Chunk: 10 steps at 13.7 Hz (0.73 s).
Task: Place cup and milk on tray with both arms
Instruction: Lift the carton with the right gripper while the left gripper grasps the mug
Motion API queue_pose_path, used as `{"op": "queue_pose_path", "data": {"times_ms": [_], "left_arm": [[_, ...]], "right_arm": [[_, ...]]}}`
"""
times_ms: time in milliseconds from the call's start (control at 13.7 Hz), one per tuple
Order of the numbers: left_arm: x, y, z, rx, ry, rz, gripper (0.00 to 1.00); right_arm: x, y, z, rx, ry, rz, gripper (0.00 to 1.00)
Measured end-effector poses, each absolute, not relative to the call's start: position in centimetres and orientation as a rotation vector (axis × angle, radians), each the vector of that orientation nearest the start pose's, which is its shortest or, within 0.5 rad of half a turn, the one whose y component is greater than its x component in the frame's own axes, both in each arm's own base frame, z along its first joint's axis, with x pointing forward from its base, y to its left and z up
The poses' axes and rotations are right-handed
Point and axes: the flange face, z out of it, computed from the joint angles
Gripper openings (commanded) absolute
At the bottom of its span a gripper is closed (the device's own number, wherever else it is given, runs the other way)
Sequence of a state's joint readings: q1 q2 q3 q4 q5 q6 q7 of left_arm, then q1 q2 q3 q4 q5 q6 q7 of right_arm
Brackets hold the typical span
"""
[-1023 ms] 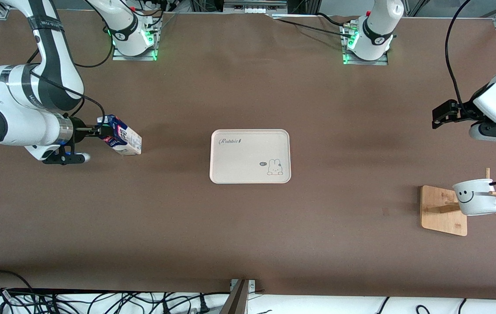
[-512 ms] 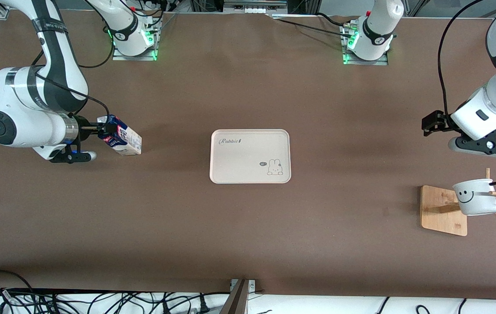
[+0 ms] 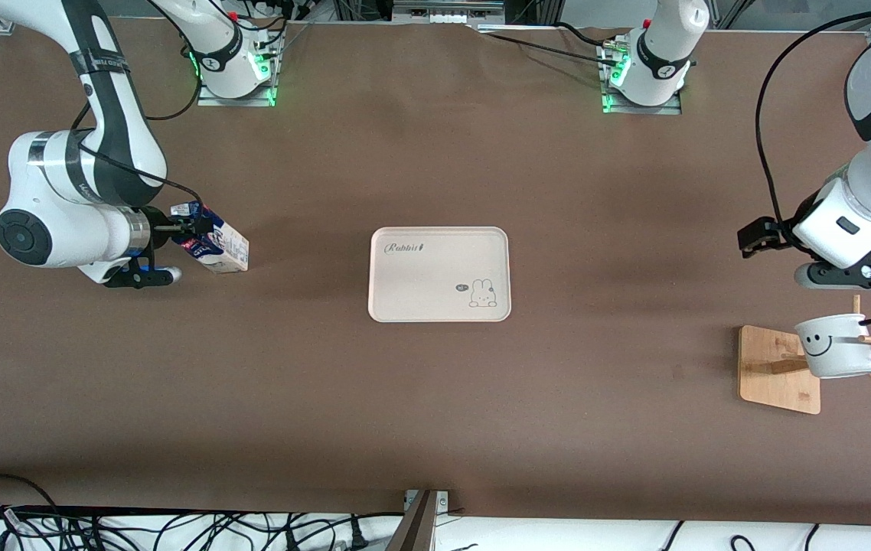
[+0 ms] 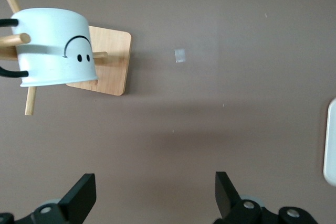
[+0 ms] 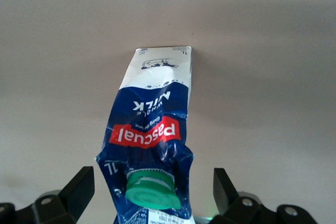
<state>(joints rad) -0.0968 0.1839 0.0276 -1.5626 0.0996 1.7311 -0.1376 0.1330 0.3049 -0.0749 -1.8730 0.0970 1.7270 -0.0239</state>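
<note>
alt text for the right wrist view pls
The milk, a crumpled blue carton with a red label and a green cap, stands on the brown table between the open fingers of the right gripper, which do not touch it.

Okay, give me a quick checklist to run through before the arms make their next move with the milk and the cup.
1. Tray bare for both items: ok.
2. Right gripper open around the milk: ok, fingers either side.
3. Milk gripped: not ok, fingers apart from it.
4. Left gripper open: ok.
5. Left gripper at the cup: not ok, the cup hangs on its wooden stand untouched.
6. Milk standing upright: ok.
</note>
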Motion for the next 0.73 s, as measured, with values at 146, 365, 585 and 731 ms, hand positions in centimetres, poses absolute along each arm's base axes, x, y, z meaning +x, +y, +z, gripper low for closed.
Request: {"op": "queue_pose_path", "data": {"times_ms": [146,365,585,731], "left_arm": [[61.4,-3.2,52.2,-3.043,-0.167,-0.115,1.00],[59.4,0.9,49.1,-3.043,-0.303,-0.343,1.00],[57.1,5.7,46.2,-3.020,-0.442,-0.419,1.00],[56.9,6.4,45.1,-3.027,-0.539,-0.431,1.00]], "right_arm": [[56.5,4.4,32.2,-2.997,-0.090,0.697,1.00],[56.4,4.3,32.3,-2.992,-0.100,0.709,1.00],[56.3,3.8,32.5,-2.978,-0.151,0.714,0.90],[56.2,2.8,32.6,-2.968,-0.171,0.717,0.60]]}}
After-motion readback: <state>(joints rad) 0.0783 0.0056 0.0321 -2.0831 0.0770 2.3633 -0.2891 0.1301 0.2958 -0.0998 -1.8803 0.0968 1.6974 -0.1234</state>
